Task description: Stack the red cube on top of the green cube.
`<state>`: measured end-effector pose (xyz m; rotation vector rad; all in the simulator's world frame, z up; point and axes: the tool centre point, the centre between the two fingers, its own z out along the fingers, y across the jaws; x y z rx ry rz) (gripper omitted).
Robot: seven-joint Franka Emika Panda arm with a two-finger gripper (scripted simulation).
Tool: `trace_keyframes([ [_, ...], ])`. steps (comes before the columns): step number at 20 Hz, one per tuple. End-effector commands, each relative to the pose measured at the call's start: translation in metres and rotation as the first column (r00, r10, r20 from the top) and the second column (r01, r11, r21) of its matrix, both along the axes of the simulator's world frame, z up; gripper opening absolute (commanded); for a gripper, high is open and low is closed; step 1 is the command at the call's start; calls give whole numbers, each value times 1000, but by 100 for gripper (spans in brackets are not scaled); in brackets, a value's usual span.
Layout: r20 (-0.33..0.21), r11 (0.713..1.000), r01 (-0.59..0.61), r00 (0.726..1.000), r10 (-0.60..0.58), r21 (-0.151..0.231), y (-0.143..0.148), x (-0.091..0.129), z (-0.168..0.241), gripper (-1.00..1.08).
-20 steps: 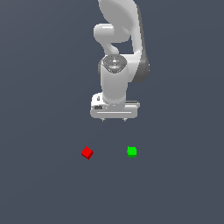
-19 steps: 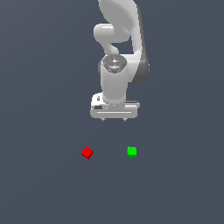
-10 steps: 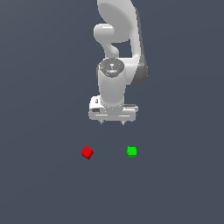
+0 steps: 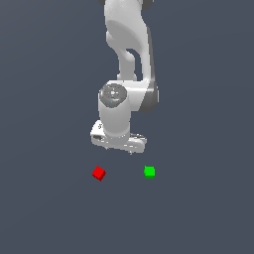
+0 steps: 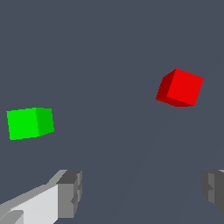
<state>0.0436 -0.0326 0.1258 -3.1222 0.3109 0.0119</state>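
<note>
Descending toward the red cube [image 4: 98,173], the gripper [image 4: 118,147] has dropped lower and turned, its claw released and empty; the green cube [image 4: 149,171] sits apart on the floor, stacking not yet begun.

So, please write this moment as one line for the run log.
phase: approach | gripper: open, empty, above floor | small red cube: on floor, untouched | small green cube: on floor, apart from red | stack: not done
</note>
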Motion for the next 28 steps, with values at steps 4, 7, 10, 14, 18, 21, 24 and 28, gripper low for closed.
trace_keyframes([
  [4, 3, 993, 122, 993, -122, -3, -32, 27, -22, 100],
  [7, 4, 983, 181, 983, -181, -4, -49, 38, -32, 100],
  [10, 5, 973, 229, 973, -229, -4, -63, 47, -40, 100],
  [14, 6, 961, 277, 961, -277, -5, -78, 55, -48, 100],
  [18, 7, 952, 307, 952, -307, -5, -88, 60, -54, 100],
  [21, 7, 948, 319, 948, -319, -5, -92, 62, -55, 100],
  [24, 7, 947, 322, 947, -322, -5, -93, 62, -56, 100],
  [28, 7, 947, 321, 947, -321, -5, -93, 62, -59, 100],
])
